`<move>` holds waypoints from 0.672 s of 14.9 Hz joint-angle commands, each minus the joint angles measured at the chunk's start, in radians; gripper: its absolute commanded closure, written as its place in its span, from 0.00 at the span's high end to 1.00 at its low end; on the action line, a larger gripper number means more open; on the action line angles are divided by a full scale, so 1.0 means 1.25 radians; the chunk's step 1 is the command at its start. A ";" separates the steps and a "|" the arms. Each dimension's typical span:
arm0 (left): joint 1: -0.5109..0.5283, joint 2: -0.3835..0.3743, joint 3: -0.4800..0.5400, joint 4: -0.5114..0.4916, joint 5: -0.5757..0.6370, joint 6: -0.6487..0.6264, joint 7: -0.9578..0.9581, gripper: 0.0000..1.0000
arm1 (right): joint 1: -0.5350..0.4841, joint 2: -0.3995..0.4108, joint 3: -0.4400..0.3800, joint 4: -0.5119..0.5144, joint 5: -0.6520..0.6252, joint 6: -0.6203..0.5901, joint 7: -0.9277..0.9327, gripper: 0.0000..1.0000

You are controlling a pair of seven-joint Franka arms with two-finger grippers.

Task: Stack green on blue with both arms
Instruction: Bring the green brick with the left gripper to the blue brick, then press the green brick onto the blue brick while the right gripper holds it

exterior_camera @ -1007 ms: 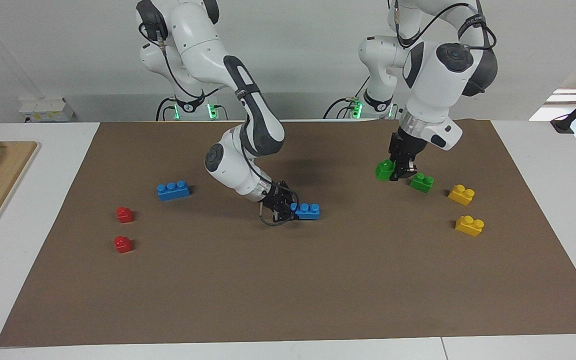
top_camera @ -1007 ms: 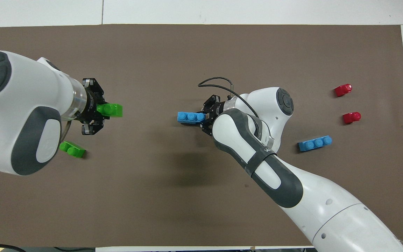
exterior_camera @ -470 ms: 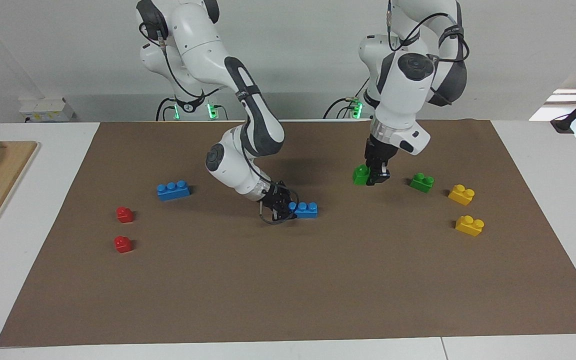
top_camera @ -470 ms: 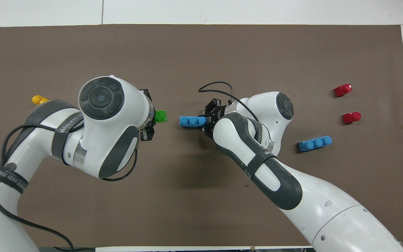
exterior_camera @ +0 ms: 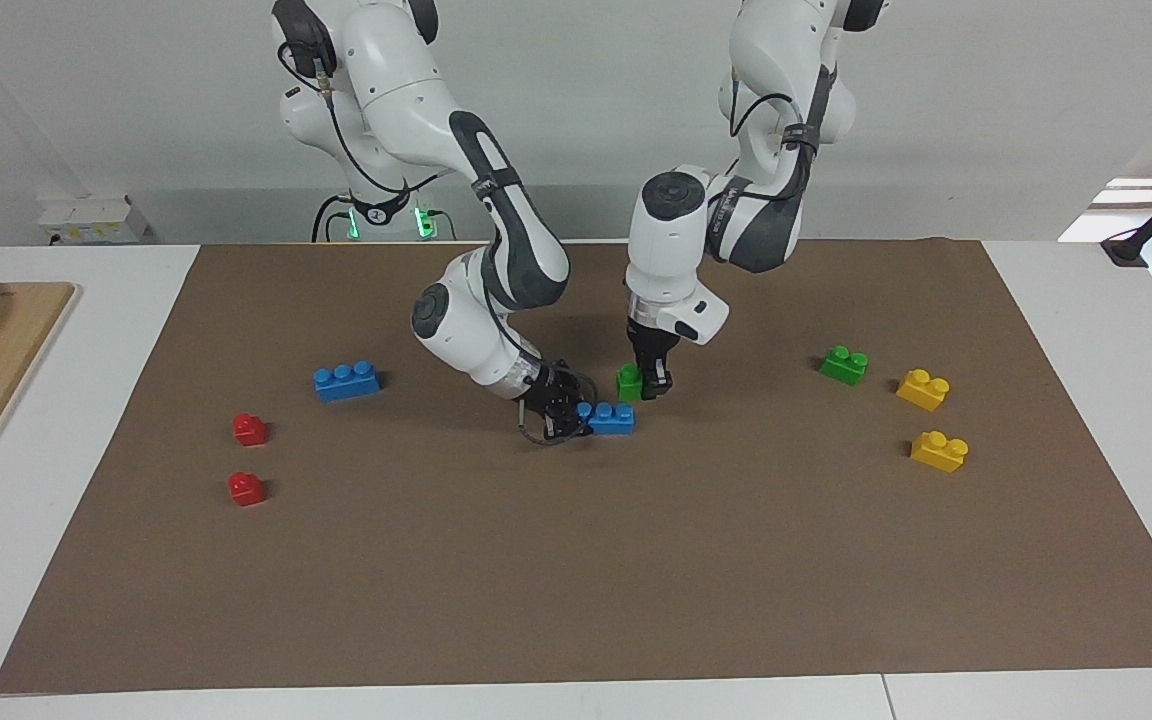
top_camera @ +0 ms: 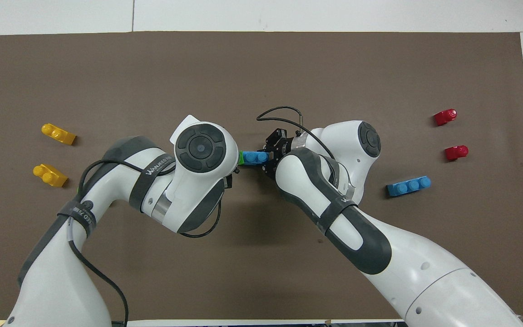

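Left gripper (exterior_camera: 652, 384): clenched on green brick (exterior_camera: 628, 382), just above the blue brick's end.
Right gripper (exterior_camera: 564, 413): grasping blue brick (exterior_camera: 611, 417) by one end, over the mat (exterior_camera: 536, 580).

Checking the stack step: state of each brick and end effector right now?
Left end effector: shut on held green brick, over the held blue brick.
Right end effector: shut on held blue brick.
Spare green brick: loose on mat.
Spare blue brick: loose on mat.
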 commanded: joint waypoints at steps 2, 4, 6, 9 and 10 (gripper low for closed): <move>-0.021 0.030 0.012 0.011 0.024 0.039 -0.045 0.00 | 0.012 -0.016 -0.001 -0.034 0.025 0.032 -0.031 0.00; -0.022 0.031 0.012 0.011 0.025 0.045 -0.045 0.00 | 0.022 -0.016 -0.001 -0.038 0.025 0.051 -0.031 0.00; -0.025 0.040 0.012 0.012 0.025 0.051 -0.044 0.00 | 0.022 -0.016 -0.001 -0.040 0.026 0.050 -0.031 0.00; -0.034 0.042 0.012 0.011 0.029 0.072 -0.043 0.00 | 0.022 -0.016 -0.001 -0.040 0.026 0.051 -0.031 0.00; -0.034 0.049 0.012 0.011 0.035 0.075 -0.042 0.00 | 0.022 -0.016 -0.001 -0.040 0.030 0.051 -0.031 0.00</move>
